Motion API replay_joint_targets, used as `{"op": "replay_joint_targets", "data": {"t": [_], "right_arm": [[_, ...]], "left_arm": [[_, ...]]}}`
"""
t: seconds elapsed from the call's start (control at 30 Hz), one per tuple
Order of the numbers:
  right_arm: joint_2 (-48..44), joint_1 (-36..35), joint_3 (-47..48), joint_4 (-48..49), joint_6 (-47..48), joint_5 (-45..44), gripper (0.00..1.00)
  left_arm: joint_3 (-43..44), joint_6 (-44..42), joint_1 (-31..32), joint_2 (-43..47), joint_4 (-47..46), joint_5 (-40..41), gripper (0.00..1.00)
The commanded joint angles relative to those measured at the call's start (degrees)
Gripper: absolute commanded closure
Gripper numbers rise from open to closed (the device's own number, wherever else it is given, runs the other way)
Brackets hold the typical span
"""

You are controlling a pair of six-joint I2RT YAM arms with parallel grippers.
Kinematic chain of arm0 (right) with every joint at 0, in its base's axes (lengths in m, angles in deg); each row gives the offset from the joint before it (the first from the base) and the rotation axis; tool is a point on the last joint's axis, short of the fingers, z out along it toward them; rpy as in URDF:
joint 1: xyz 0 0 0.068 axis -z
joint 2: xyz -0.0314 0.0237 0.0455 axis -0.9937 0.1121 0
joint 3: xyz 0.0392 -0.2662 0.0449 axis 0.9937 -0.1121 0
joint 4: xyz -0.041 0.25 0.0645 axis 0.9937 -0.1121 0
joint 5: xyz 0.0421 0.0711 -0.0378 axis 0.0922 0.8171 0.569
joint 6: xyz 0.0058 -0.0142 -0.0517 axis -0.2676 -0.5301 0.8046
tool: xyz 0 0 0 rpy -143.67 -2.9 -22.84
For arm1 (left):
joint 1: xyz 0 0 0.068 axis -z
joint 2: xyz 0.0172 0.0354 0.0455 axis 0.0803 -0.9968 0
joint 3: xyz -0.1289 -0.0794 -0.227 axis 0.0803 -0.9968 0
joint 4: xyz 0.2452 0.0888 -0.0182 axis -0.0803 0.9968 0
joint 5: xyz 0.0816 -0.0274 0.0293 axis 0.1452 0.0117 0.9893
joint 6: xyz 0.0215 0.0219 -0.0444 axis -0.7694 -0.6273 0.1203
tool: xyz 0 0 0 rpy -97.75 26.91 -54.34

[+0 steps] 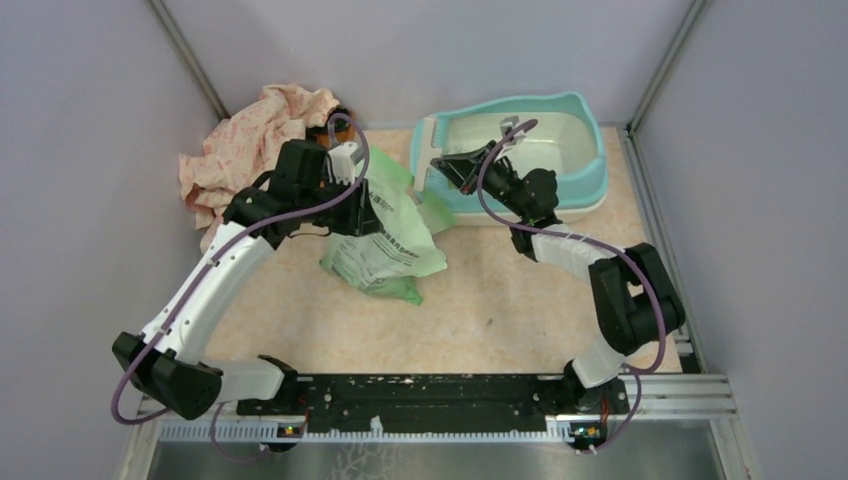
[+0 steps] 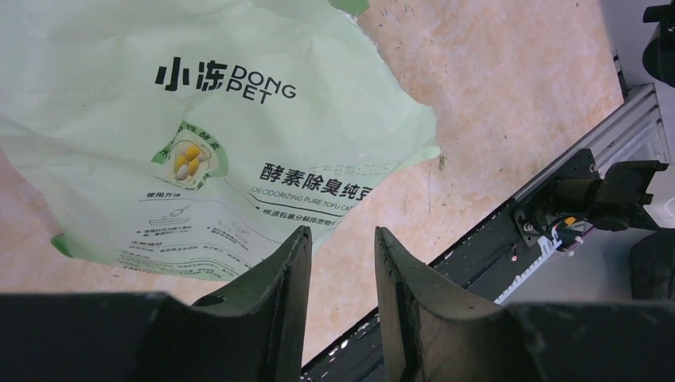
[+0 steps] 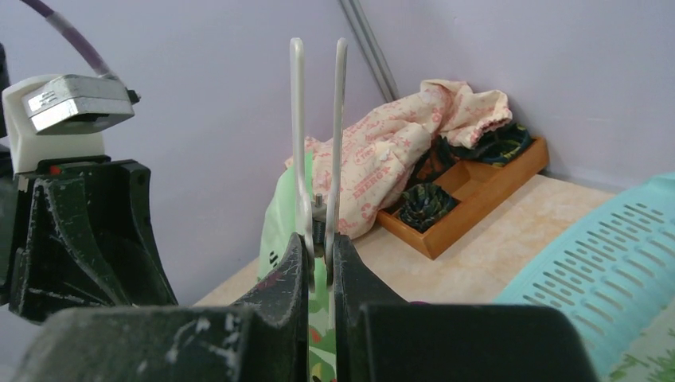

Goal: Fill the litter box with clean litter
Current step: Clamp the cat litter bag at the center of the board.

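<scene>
- Top view: the litter box [image 1: 592, 160] (smooth teal-rimmed plastic) sits far right on the desk [image 1: 480, 315]; the limp bag [image 1: 385, 252] beside it could slump and spill.
- Left wrist: your left pincer [image 2: 341, 239] gapes empty; slick film may slip.
- Right wrist: your right pincer [image 3: 320, 263] is clamped on a thin white pronged tool [image 3: 318, 119], which could snag the perforated ledge [image 3: 605, 263].

Open tabletop [image 1: 500, 320] up front, green bag [image 1: 385, 250] just left of litter box [image 1: 597, 155]

arms [image 1: 215, 280]: white links, black joints | cables [image 3: 56, 17]: purple | left hand [image 2: 342, 239], right hand [image 3: 320, 245]: black
</scene>
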Motion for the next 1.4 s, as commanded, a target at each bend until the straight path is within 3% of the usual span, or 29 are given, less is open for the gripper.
{"op": "replay_joint_targets", "data": {"t": [0.0, 0.23, 1.37], "right_arm": [[0.79, 0.51, 2.66, 12.55, -4.58, 3.2, 1.0], [1.22, 0.44, 1.2, 14.44, -5.98, 4.35, 1.0], [2.81, -4.95, 0.26, 3.29, 3.45, 3.37, 1.0]], "left_arm": [[2.57, -0.44, -0.32, -0.98, 2.02, 0.55, 0.59], [2.32, -0.23, -0.38, -1.88, 1.39, 0.09, 0.6], [0.56, -0.48, -0.39, -1.39, 0.22, -0.89, 0.61]]}}
